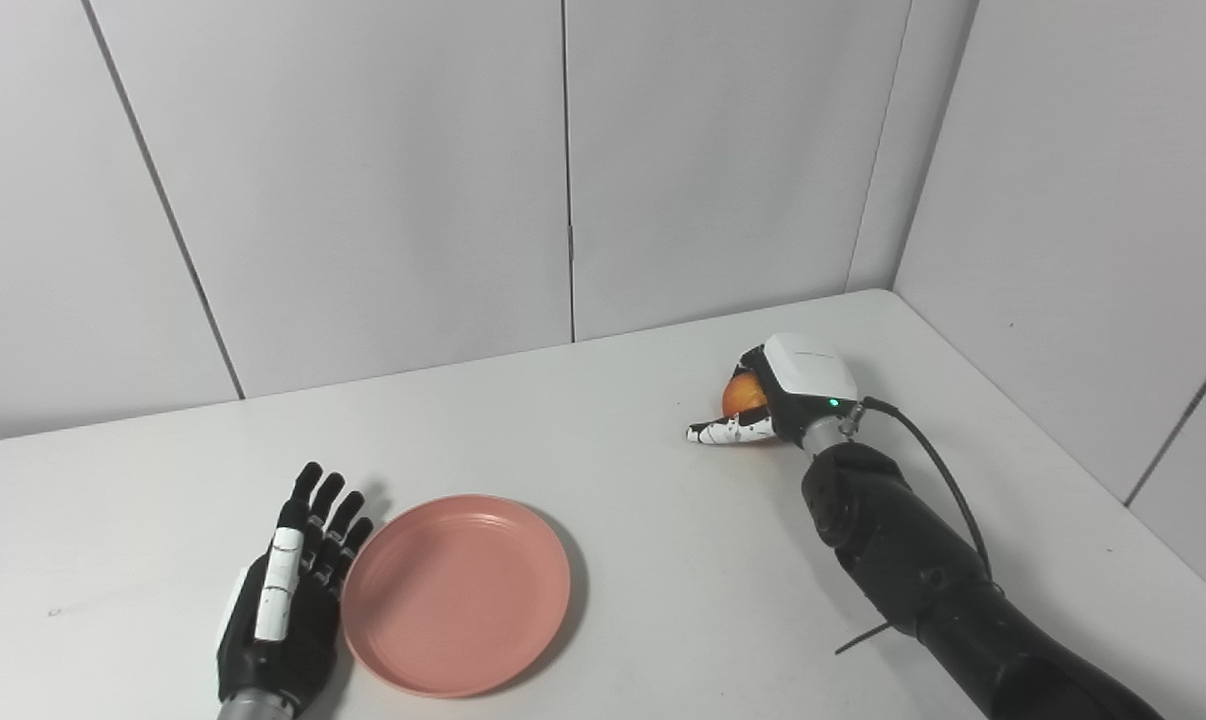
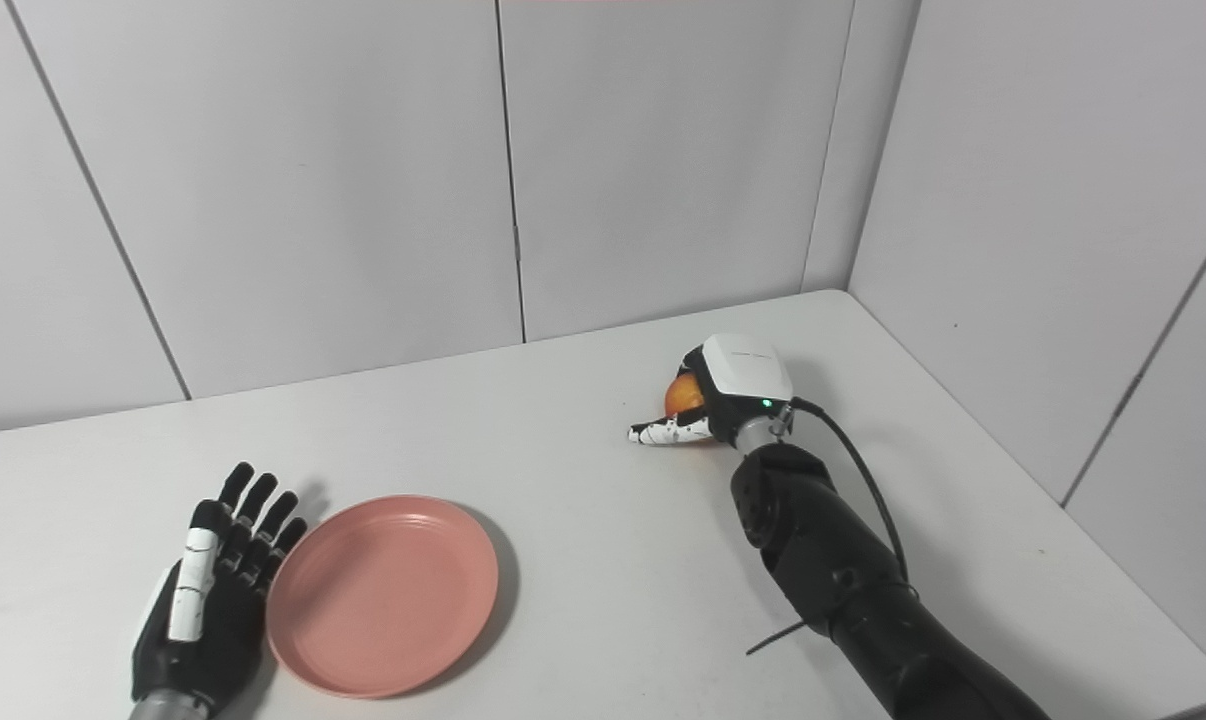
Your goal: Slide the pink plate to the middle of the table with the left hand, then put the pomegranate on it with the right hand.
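I see left hand (image 1: 283, 600) fingers spread, empty, touching pink plate (image 1: 456, 593) near-left on table (image 1: 613, 480) | right hand (image 1: 788, 390) far right, wrapped over pomegranate (image 1: 743, 397), grasp firmness unclear

The white table (image 1: 613, 470) carries a pink plate (image 1: 456, 594) just beside the left hand (image 1: 288, 600), and a pomegranate (image 1: 743, 397) under the right hand (image 1: 783, 395).
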